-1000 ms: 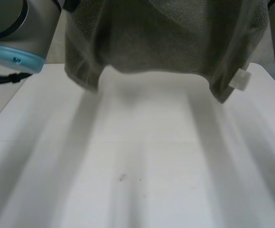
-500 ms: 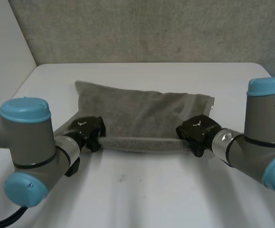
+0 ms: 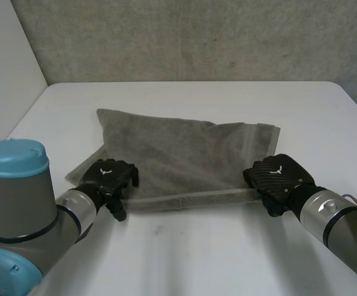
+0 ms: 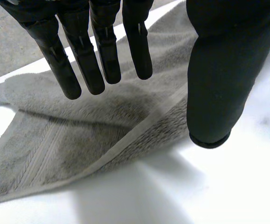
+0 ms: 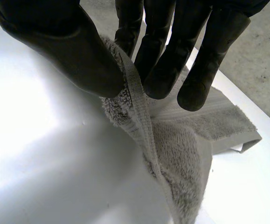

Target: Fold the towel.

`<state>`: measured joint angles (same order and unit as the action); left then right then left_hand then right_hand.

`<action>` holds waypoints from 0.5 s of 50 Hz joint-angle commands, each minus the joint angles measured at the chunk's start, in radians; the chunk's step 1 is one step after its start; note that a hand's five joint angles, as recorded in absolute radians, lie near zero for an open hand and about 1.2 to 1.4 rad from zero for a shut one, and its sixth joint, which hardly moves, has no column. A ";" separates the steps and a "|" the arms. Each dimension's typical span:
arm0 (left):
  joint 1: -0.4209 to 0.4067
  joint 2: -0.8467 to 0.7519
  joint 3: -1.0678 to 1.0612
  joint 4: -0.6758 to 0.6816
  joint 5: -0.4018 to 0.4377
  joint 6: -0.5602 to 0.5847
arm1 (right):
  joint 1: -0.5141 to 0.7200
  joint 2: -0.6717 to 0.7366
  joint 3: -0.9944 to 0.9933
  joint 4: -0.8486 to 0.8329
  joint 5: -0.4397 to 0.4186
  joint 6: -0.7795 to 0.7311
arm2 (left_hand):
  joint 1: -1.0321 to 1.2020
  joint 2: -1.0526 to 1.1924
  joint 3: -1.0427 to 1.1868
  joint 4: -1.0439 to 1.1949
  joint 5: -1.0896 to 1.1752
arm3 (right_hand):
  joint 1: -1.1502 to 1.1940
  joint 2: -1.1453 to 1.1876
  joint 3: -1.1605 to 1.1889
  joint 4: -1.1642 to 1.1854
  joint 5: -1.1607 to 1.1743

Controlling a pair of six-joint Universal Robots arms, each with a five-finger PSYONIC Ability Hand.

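A grey towel (image 3: 178, 151) lies on the white table (image 3: 196, 246), folded once, with its hemmed edge toward me. My left hand (image 3: 107, 177) sits at the towel's near left corner. In its wrist view the fingers (image 4: 97, 56) and thumb are straight and spread above the towel (image 4: 79, 135), holding nothing. At the near right corner is my right hand (image 3: 277, 179). There the thumb (image 5: 79, 56) and fingers pinch the hem of the towel (image 5: 172, 154), lifting that corner slightly off the table.
A grey wall (image 3: 196, 37) stands behind the table's far edge. Bare table stretches in front of the towel toward me and at both sides. My two forearms reach in from the near corners.
The towel came down from in front of the camera onto the table. Both hands then pulled toward me along the near edge. My left hand has let go of its corner.
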<state>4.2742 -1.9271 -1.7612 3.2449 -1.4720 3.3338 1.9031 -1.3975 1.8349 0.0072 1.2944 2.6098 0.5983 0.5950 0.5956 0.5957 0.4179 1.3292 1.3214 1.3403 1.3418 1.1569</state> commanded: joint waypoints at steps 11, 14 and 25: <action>0.064 -0.035 -0.037 0.064 0.001 0.018 | -0.107 -0.003 0.027 -0.043 0.002 0.061 | 0.094 0.097 0.096 0.096 0.100 | 0.067 0.075 0.056 0.054 0.065; 0.067 -0.044 -0.029 0.065 -0.004 0.018 | -0.113 -0.012 0.027 -0.044 0.002 0.064 | 0.097 0.100 0.099 0.099 0.103 | 0.067 0.075 0.056 0.054 0.065; 0.164 -0.046 -0.023 0.085 0.004 0.021 | -0.187 -0.014 0.021 -0.050 -0.012 0.062 | 0.103 0.106 0.105 0.105 0.108 | 0.067 0.075 0.056 0.054 0.065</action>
<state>4.3913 -1.9709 -1.7874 3.3234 -1.4716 3.3527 1.7466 -1.4114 1.8599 -0.0386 1.2941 2.6747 0.6090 0.6103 0.6094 0.6083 0.4358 1.3292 1.3214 1.3408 1.3419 1.1569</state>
